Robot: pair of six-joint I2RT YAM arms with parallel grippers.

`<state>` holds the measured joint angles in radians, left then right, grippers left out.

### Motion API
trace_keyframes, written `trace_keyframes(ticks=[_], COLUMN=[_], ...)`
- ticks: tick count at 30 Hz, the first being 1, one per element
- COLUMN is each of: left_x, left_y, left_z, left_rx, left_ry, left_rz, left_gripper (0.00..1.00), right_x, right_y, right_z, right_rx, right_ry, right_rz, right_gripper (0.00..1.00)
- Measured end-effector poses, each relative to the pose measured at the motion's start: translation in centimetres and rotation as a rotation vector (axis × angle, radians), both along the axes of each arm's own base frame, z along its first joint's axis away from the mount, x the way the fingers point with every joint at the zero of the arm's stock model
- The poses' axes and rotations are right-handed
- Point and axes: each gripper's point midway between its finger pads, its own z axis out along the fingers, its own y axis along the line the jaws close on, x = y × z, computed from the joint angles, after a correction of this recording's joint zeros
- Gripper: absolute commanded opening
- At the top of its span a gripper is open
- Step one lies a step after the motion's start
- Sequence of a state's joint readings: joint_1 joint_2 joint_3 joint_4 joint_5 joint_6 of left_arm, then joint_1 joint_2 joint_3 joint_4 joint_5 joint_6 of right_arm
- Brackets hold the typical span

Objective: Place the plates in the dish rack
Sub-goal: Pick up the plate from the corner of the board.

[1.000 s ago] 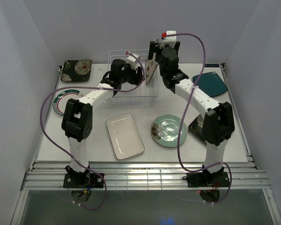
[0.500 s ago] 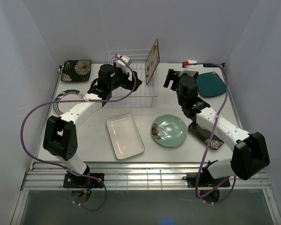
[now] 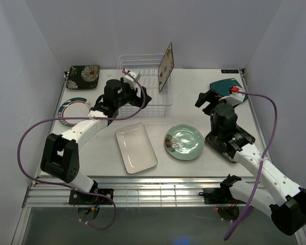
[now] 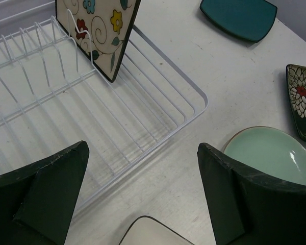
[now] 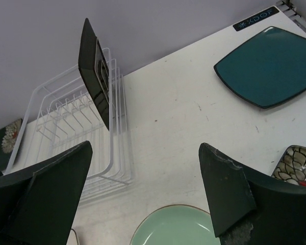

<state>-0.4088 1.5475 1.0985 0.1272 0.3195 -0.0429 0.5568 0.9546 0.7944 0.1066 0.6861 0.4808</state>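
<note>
The white wire dish rack [image 3: 143,89] stands at the back middle. The cream square floral plate [image 3: 166,66] stands upright in its right end; it also shows in the left wrist view [image 4: 99,30]. The white rectangular plate [image 3: 136,148] and the round mint-green plate [image 3: 184,142] lie in front. A dark floral plate [image 3: 84,76] and the green-rimmed plate [image 3: 71,109] lie at the left. The teal plate [image 3: 225,88] and a second dark floral plate [image 3: 239,140] lie at the right, partly hidden by my right arm. My left gripper [image 3: 139,98] is open and empty over the rack's front edge. My right gripper [image 3: 206,99] is open and empty beside the teal plate.
White walls close in the table at the back and both sides. Purple cables loop off both arms, the left one out over the table's left side. The rack [image 4: 143,117] has several empty slots to the left of the cream plate.
My right gripper has let go of the cream plate, which now stands in the rack, and has drawn back to the right and nearer. My left arm has drawn back a little from the rack.
</note>
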Motion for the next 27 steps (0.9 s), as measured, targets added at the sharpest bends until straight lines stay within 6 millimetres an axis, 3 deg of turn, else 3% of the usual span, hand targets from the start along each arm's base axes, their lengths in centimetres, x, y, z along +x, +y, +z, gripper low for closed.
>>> trace_keyframes(ticks=[9,14,17,20,23,27], left_x=[0.0,-0.1,-0.2,-0.1,-0.1,-0.1], left_y=[0.3,0.5,0.5,0.5,0.5,0.6], left_z=[-0.3,-0.9,-0.8,-0.6,-0.6,-0.6], left_rx=[-0.008,-0.005,-0.008,-0.011,-0.011,-0.010], left_ry=[-0.008,-0.005,-0.011,-0.019,-0.019,-0.019], left_rz=[0.021,0.028,0.028,0.030,0.030,0.036], left_gripper=[0.98,0.98,0.98,0.98,0.98,0.98], right_x=[-1.5,-1.5,-0.7,0.7,2.4,4.1], right_y=[-1.3,-3.2,-5.3,-7.3,-8.6,-9.7], right_z=[-2.2,-0.6,1.0,1.2,0.3,-2.4], right_rx=[0.072,0.056,0.072,0.095,0.117,0.158], right_ry=[0.107,0.110,0.089,0.097,0.133,0.205], right_rz=[-0.073,-0.141,-0.208,-0.257,-0.289,-0.314], right_gripper=[0.90,0.90,0.90,0.90,0.90,0.90])
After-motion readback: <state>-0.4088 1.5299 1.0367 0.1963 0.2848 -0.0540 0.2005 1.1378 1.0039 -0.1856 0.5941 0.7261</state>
